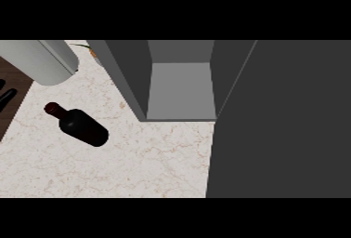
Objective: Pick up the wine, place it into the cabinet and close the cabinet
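Wine bottle (pixel 81 125) stands on the counter (pixel 137 162), untouched, just right of the left hand (pixel 5 95) (barely visible at the edge, possibly resting; fingers' state unclear). Cabinet (pixel 179 88) stands open for loading.

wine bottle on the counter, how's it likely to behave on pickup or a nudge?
The wine bottle looks rigid and glossy, so probably slippery. Its round body would likely roll if knocked over. The narrow neck suggests weight sits in the body; probably fragile if glass.
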Robot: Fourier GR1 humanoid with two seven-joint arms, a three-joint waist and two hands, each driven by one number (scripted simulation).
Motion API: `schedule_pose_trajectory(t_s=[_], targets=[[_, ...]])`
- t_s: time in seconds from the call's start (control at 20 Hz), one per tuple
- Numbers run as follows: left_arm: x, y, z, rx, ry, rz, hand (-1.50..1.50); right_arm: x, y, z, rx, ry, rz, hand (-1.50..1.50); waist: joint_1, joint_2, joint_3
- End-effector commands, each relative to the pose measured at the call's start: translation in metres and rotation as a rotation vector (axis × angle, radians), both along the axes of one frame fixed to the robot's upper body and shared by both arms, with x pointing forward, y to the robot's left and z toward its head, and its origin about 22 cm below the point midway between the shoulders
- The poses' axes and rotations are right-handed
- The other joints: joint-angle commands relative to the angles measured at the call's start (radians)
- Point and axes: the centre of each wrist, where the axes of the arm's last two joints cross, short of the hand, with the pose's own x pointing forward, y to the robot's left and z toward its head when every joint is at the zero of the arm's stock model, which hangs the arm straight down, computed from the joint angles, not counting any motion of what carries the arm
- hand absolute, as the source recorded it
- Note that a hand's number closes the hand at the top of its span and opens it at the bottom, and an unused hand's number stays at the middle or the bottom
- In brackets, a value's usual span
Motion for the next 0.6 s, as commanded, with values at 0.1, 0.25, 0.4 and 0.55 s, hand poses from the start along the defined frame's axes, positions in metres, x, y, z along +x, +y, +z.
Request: schedule_pose_trajectory(t_s=[0.1, 0.25, 0.4, 0.55], targets=[[0.016, -0.013, -0.043, 0.024, 0.066, -0.035, -1.5, -0.03, -0.006, 0.018, 0.036, -0.021, 0.059, -1.5, -0.005, 0.0, 0.0], [0.026, 0.009, -0.042, 0.05, 0.082, -0.022, -1.5, -0.015, -0.008, 0.013, 0.035, -0.041, 0.042, -1.5, 0.0, 0.001, 0.0], [0.036, -0.014, -0.057, 0.026, 0.071, -0.033, -1.5, -0.025, -0.002, 0.018, 0.042, -0.028, 0.04, -1.5, -0.001, 0.0, 0.0], [0.033, 0.015, -0.08, 0.01, 0.089, -0.022, -1.5, -0.034, 0.0, 0.021, 0.022, -0.03, 0.061, -1.5, -0.003, 0.0, 0.0]])
